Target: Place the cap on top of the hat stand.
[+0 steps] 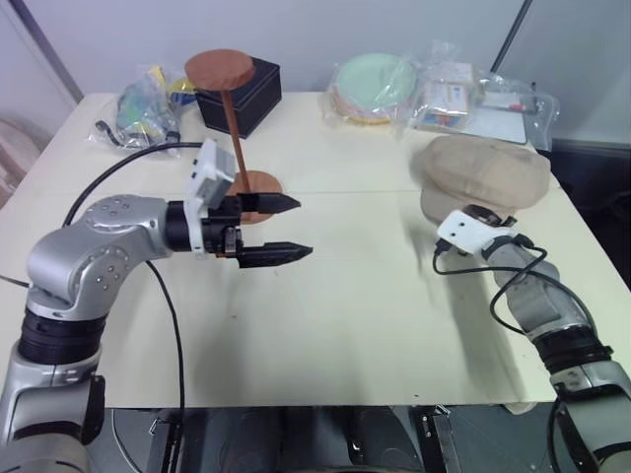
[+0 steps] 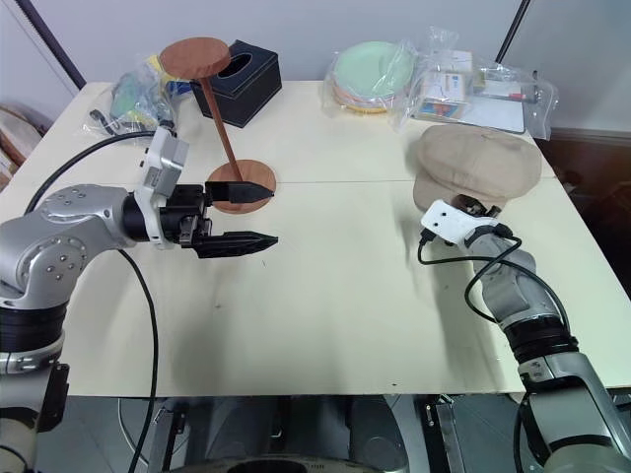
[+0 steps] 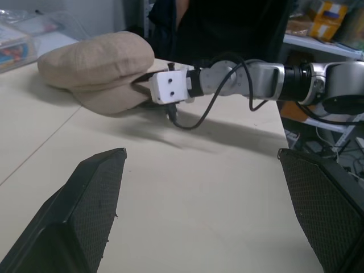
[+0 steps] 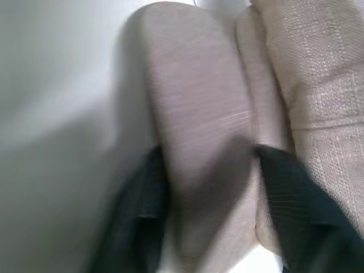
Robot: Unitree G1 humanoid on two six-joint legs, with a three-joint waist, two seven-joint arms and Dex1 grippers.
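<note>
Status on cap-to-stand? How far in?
Early. Done: the right gripper has reached the cap, its fingers either side of the brim. In hand: the grasp; the cap lies on the table, not lifted. Left: lift, carry across, set it on the hat stand, whose top disc is bare. The left gripper is open, beside the stand's base.
</note>
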